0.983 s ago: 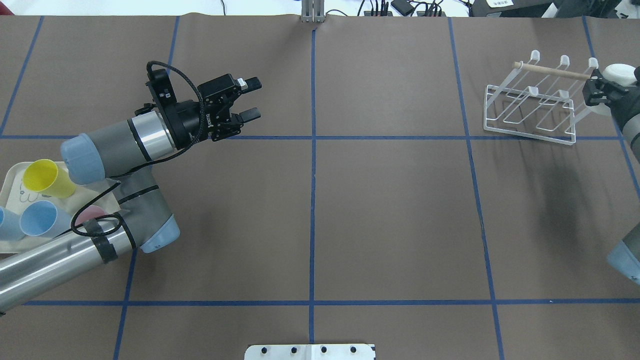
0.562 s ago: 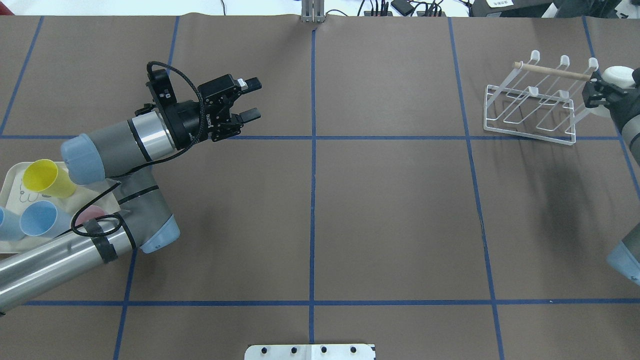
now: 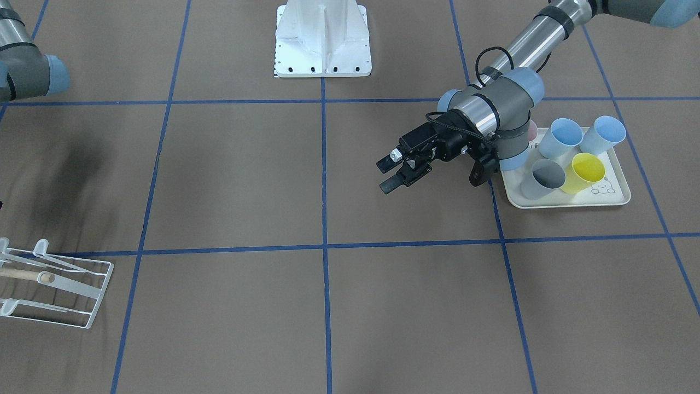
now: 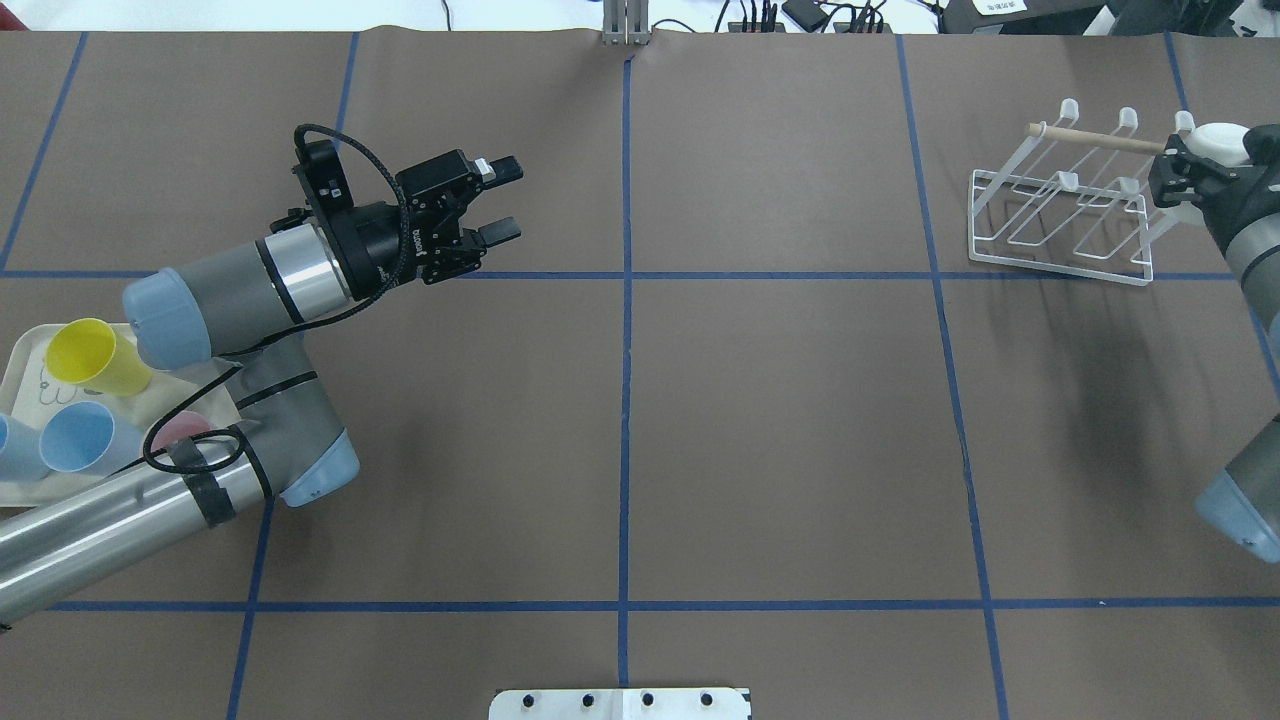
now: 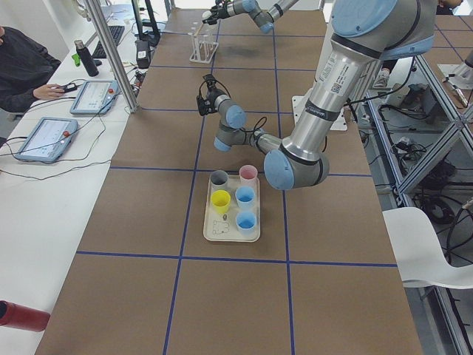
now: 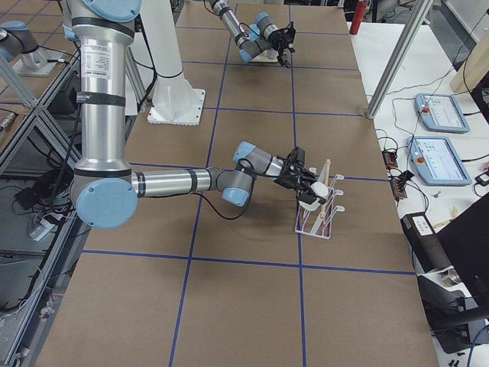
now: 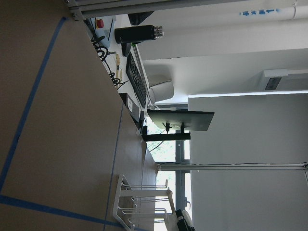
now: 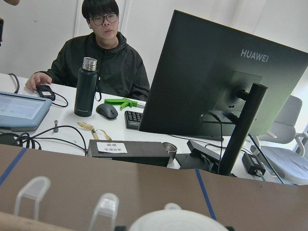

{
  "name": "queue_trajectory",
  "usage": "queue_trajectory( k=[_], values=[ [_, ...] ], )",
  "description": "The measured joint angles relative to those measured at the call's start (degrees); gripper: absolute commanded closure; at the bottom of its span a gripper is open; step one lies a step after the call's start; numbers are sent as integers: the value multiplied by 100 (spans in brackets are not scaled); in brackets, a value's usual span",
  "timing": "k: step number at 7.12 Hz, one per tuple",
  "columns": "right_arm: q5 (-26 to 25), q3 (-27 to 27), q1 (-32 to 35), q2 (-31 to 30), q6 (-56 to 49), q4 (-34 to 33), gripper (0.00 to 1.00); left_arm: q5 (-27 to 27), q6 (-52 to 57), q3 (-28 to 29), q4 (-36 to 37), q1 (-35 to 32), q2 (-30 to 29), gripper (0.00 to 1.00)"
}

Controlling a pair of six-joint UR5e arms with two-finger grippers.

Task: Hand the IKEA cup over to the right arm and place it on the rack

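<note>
My right gripper is shut on a white IKEA cup and holds it at the right end of the white wire rack, by the rack's far right prong and the tip of its wooden dowel. In the exterior right view the cup hangs over the rack. The cup's rim fills the bottom of the right wrist view, beside two prong tips. My left gripper is open and empty above the table, left of centre; it also shows in the front view.
A cream tray stands at the table's left edge under my left arm, holding yellow, blue, pink and grey cups. Blue tape lines cross the brown table. An operator sits beyond the far edge.
My right gripper has barely moved the white cup, still over the rack's right end. The left arm has not moved.
</note>
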Motion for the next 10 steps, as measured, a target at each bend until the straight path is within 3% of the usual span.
queue_trajectory(
  k=[6, 7, 8, 10],
  values=[
    [5, -90, 76, 92, -148, 1, 100, 7, 0, 1, 0, 41, -7, 0],
    [4, -106, 81, 93, -149, 1, 94, 10, 0, 1, 0, 44, -7, 0],
    [3, -119, 87, 93, -149, 4, 73, 9, 0, 1, 0, 43, -7, 0],
    [14, -163, 99, 75, -156, 83, 42, 4, 0, 1, 0, 44, -7, 0]
  ],
)
